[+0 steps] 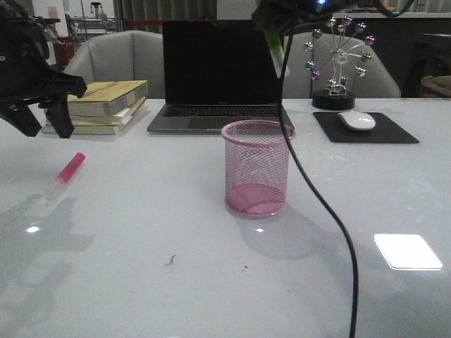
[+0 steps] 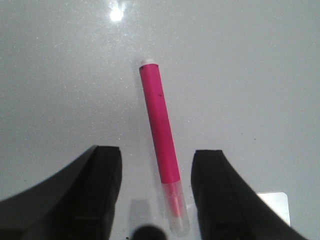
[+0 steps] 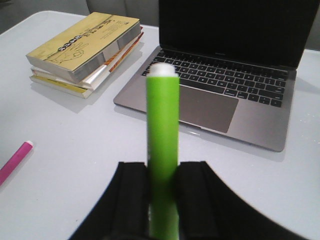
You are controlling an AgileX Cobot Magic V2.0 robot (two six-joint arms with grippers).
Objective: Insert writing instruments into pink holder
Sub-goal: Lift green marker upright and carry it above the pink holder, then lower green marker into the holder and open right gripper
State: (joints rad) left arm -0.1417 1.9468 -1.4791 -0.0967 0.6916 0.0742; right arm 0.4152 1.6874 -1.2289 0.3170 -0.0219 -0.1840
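Observation:
The pink holder point(image 1: 257, 169), a mesh cup, stands upright mid-table with nothing showing inside. The pink marker point(image 1: 67, 174) lies flat on the table at the left, its pale translucent end toward the front. My left gripper point(image 1: 49, 130) hovers open above and behind it. In the left wrist view the pink marker point(image 2: 160, 135) lies between the open fingers of my left gripper point(image 2: 157, 152), not touched. High over the holder, my right gripper point(image 1: 271, 28) is shut on the lime green marker point(image 1: 276, 49). The right wrist view shows the green marker point(image 3: 162, 130) clamped between the fingers of my right gripper point(image 3: 162, 172).
An open laptop point(image 1: 218, 70) stands behind the holder, a stack of books point(image 1: 99, 105) to its left. At back right are a white mouse point(image 1: 356, 120) on a black pad point(image 1: 394, 130) and a ferris-wheel ornament point(image 1: 338, 56). A black cable point(image 1: 331, 211) hangs past the holder's right side.

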